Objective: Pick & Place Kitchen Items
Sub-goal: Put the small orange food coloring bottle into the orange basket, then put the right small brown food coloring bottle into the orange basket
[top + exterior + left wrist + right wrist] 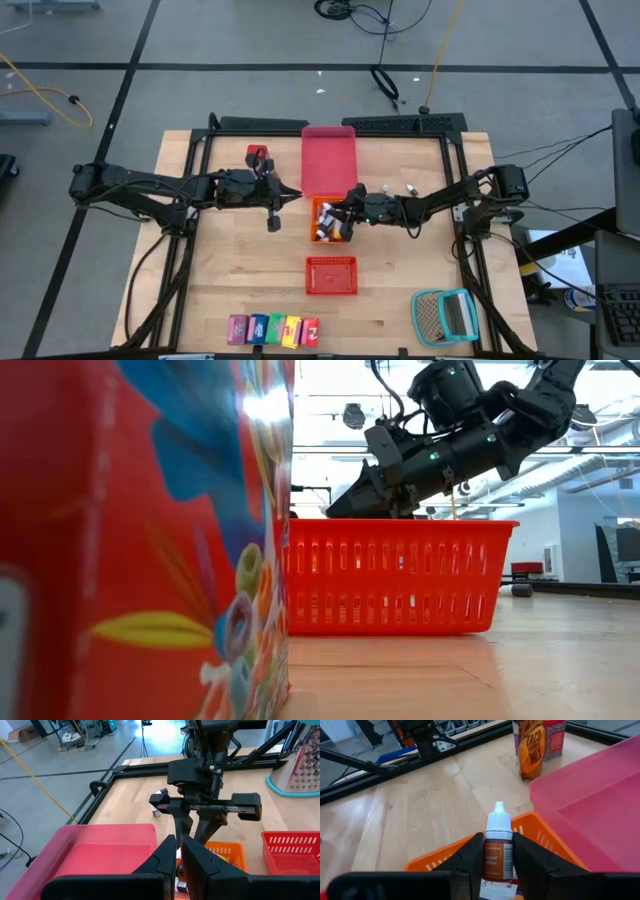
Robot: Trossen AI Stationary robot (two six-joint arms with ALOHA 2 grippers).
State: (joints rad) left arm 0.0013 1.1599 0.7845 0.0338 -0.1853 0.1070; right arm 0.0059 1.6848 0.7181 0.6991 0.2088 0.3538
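- Plastic bottle (498, 851), white-capped, sat pinched between the right gripper (498, 857) fingers over the orange basket (544, 838); likely light, stiff, slippery.
- Mid-body hold looked best.
- Left gripper (176, 852) hung closed, empty.

Two dark jointed arms, black cables

A tiny bottle (497, 850) with a white dropper cap and an orange-brown label stands upright between the right gripper's (498, 857) fingers, above the orange basket (331, 219) at the table's middle, where more small bottles lie. Five small cartons (273, 329), pink, blue, green, yellow and red, stand in a row at the near edge. A small red container (257, 154) with a taco mix packet beside it sits far left of the pink tray (329, 160).
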